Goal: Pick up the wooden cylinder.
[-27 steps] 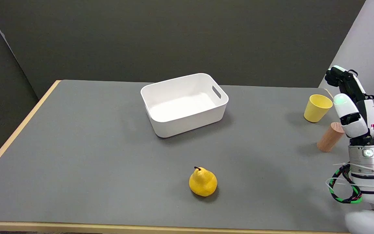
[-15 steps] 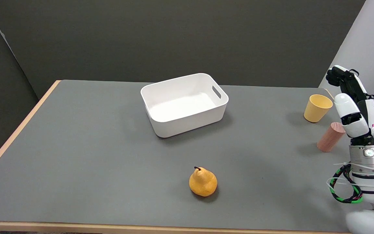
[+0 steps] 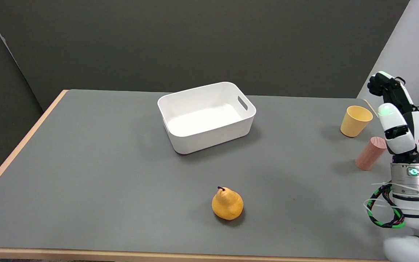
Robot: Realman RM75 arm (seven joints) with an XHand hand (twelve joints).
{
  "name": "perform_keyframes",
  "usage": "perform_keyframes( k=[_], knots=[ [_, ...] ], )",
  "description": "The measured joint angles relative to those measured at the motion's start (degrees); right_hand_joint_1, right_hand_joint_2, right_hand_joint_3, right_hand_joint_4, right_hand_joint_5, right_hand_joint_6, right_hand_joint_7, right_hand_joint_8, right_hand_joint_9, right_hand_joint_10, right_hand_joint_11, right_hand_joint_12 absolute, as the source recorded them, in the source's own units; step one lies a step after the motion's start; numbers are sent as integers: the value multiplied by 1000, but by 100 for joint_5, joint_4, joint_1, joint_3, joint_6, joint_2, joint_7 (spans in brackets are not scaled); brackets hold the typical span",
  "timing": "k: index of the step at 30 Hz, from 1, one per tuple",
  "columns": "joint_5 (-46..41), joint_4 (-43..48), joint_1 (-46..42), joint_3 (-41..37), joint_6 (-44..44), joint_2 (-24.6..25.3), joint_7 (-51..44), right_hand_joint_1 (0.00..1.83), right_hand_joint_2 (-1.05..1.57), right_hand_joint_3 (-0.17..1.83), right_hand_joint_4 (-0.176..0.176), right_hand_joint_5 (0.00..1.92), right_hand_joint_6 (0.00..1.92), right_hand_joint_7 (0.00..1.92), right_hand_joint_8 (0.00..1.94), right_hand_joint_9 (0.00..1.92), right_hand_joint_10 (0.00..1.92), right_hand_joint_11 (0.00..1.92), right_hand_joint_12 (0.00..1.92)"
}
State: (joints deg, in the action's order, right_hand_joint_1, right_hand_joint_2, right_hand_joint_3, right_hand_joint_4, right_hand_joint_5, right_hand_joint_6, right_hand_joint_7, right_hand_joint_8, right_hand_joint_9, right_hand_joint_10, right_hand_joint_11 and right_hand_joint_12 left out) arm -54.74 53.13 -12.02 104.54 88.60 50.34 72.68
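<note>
Barely anything is changed over the last second: the robot hand point(image 3: 395, 116) is only nudged a touch rightward, fingers spread with nothing held, while the cylinder point(image 3: 370, 153) is left untouched on the worktop point(image 3: 122, 163), so no grasp yet.

right arm point(image 3: 409, 196) rises near-vertical at lower right of view, cables looped round wrist. right hand point(image 3: 396, 116) raised upright, white back facing camera, dark fingers point(image 3: 378, 83) curled over at top. holds nothing, touches nothing. palm side hidden.
</note>
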Motion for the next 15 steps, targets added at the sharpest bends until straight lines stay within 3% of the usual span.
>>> perform_keyframes(
  k=[15],
  knots=[
    [-436, 544, -176, -25, 47, 72, -575, 297, 734, 950, -108, 247, 495, 303, 455, 204, 803, 13, 1177]
  ],
)
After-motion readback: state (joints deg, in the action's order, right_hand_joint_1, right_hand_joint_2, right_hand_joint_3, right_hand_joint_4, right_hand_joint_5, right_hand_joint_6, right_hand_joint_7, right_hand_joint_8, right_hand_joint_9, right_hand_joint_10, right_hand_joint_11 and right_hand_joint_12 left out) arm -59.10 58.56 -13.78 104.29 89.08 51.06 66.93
